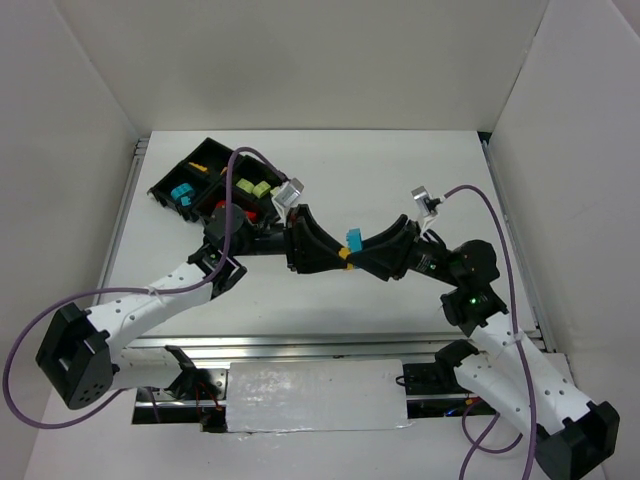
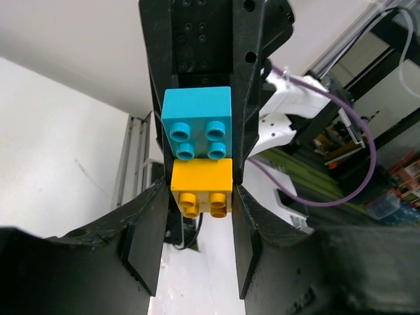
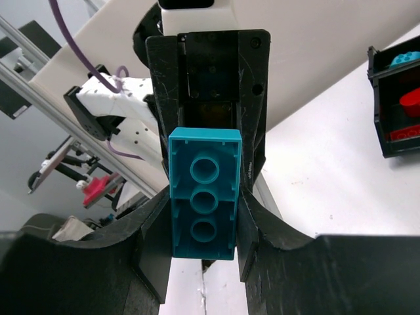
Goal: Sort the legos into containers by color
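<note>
Catalogue entry: two bricks, held together in the air over the white table, mid-workspace, between the two arms.

- Chunky teal-blue plastic brick. Pinched across its long sides by the right gripper, jaws drawn narrow with the pads flat against both faces. Hollow underside with three round tubes turned toward the right wrist camera.
- Small yellow-orange plastic brick. Set against one end of the teal-blue brick and touching it, studs facing the left wrist camera. Clamped by the left gripper, jaws narrow and in contact on either side (clicked together or merely abutting: cannot tell).
- Grippers pointed at each other nose to nose, fingertips close around the pair.
- Black plastic four-compartment tray. Far left of the table, set on a diagonal, well apart from the held bricks.
- Tray contents, from overhead: loose teal brick in the left compartment; yellow piece in the far compartment; pale green bricks in the right compartment; red brick in the near compartment (partly hidden by the left arm).
- Purple cable looped off the right wrist, and another like it at the left arm.
</note>
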Available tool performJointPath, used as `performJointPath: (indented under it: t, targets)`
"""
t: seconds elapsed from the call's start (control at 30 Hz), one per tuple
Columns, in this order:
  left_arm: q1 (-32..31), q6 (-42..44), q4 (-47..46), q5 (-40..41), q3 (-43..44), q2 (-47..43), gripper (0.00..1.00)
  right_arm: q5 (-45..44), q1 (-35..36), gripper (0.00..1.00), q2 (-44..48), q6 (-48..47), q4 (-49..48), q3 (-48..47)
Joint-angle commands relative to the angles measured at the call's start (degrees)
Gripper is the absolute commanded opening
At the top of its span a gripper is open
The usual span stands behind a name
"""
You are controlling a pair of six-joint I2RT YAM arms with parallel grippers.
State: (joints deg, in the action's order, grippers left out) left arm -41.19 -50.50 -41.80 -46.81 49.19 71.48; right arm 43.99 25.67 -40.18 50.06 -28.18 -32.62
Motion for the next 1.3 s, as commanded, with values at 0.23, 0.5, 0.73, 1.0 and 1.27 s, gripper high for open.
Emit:
performJointPath:
  t: [0.23,0.5,0.73,1.0,1.27]
  targets:
    - [5.42,3.75,-1.07,-3.81,-1.98,-10.22,0.00,-3.13,0.08,0.00,2.22,-9.11,7.63,-2.71]
    - [12.07,6.98,13.90,4.75,-0.07,-12.33,0.00,-9.68,-0.09,0.00,1.60,-10.15,12.87,-3.58]
    - [23.78,13.49,47.92,35.72,12.76,-12.51,0.00,-16.04,-0.09,0.00,4.15,-12.80,23.07,-4.64]
    - [34.59,10.78,60.87,49.78,25.23,-0.83,0.00,-22.10,0.08,0.00,5.99,-15.08,31.96,-6.93]
    - [39.17,10.42,62.81,63.14,49.28,26.75,0.00,-24.74,-0.09,0.00,5.12,-15.00,33.99,-4.39]
